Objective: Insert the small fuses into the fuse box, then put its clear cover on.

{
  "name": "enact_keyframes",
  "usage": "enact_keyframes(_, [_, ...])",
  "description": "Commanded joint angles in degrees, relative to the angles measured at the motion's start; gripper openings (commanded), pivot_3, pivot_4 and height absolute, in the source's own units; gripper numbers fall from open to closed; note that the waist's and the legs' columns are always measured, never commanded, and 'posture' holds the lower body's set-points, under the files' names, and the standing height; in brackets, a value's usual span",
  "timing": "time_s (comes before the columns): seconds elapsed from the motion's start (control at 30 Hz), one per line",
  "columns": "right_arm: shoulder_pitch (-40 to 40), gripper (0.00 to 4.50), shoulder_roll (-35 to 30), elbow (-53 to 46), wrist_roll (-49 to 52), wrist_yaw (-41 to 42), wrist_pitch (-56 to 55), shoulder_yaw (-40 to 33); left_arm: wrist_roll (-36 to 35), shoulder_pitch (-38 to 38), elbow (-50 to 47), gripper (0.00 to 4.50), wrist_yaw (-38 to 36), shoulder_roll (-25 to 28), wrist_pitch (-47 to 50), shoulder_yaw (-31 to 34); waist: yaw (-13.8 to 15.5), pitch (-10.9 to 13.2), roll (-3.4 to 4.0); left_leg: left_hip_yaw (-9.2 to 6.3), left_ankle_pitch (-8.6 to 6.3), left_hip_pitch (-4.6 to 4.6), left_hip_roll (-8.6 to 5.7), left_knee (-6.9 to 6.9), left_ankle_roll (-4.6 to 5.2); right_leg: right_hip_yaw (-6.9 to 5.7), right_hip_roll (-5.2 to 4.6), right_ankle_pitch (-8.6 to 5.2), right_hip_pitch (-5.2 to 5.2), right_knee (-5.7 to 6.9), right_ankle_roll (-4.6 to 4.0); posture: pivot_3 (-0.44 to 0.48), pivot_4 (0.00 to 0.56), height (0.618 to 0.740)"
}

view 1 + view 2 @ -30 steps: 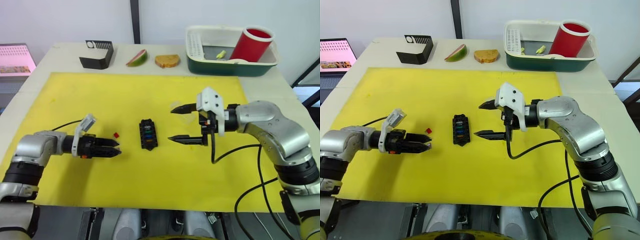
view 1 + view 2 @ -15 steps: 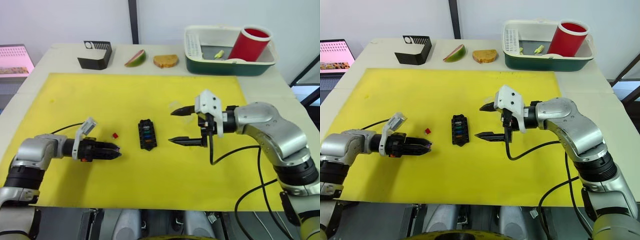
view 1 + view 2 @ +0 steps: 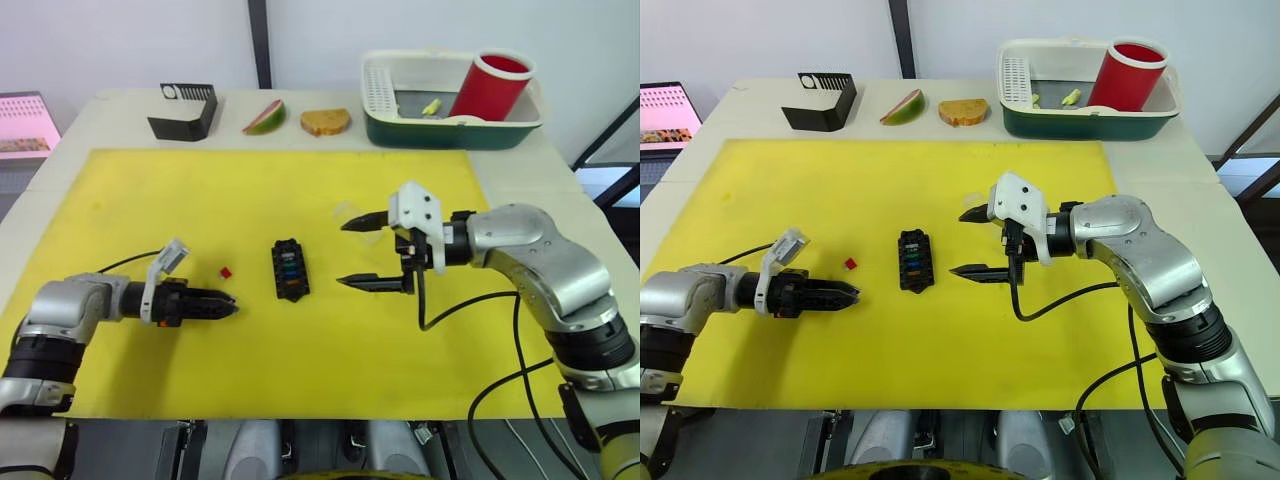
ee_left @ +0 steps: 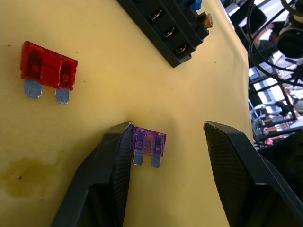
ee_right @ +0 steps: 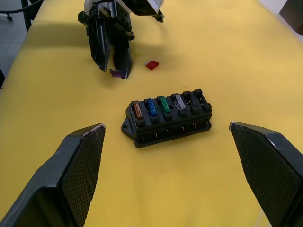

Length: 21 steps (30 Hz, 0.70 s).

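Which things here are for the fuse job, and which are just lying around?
For the job: fuse box, purple fuse, red fuse, clear cover.

Just lying around: black stand, fruit slice, bread, basket, red cup.

A pale beige table (image 3: 60, 150) stands against a plain white wall (image 3: 120, 40). A large bright yellow mat (image 3: 250, 200) covers most of the tabletop, leaving a bare margin along the far edge and both sides. A dark vertical post (image 3: 259, 45) rises behind the table's far edge, roughly midway along the wall. Beyond the table's left edge sits a screen (image 3: 667, 112) glowing pink, with a strip of small coloured images across it. At the far right, past the table's corner, dark angled bars (image 3: 1247, 140) cross in front of a pale floor. Light falls evenly across the table, with only soft shadows.
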Motion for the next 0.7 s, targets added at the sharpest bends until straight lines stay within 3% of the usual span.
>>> enact_keyframes(0.03, [-0.1,4.5,0.3,-0.8,-0.2,0.0,-0.9,-0.2,1.1,1.4,1.7,1.7,0.1,0.5,0.1,-1.9,-0.1,0.0,0.0,0.0,0.0,0.0,0.0,0.0,0.0,0.0,0.0,0.0,0.0,0.0,0.0,0.0,0.15,0.74])
enact_keyframes(0.27, [0.5,4.5,0.1,-1.2,-0.6,0.5,-1.3,0.1,1.0,1.4,3.0,1.7,0.2,0.5,0.0,-1.7,-0.1,0.0,0.0,0.0,0.0,0.01,0.0,0.0,-0.01,0.0,0.0,0.0,0.0,0.0,0.0,0.0,0.15,0.74])
enact_keyframes(0.37, [0.4,4.5,0.2,-1.0,-0.7,0.6,-1.4,0.1,0.8,1.7,3.3,0.88,0.4,0.5,-0.2,-1.4,-0.1,0.0,0.0,0.0,0.0,0.01,0.01,0.0,-0.01,0.01,0.0,0.0,0.0,0.01,0.0,0.0,0.15,0.74])
enact_keyframes(0.4, [0.4,4.5,0.2,-1.0,-0.8,0.6,-1.4,0.1,0.7,1.8,3.4,0.42,0.5,0.5,-0.2,-1.2,-0.1,0.0,0.0,0.0,0.0,0.01,0.01,0.0,-0.01,0.01,0.0,0.0,0.0,0.01,0.0,0.0,0.15,0.74])
enact_keyframes(0.7, [0.2,4.5,0.4,-0.6,-1.2,0.9,-1.6,0.3,-0.7,3.0,2.2,0.42,1.6,0.7,1.2,-0.1,-0.2,0.0,0.0,0.0,0.01,0.02,0.02,0.0,-0.01,0.01,0.0,0.0,0.0,0.02,0.0,0.0,0.15,0.74])
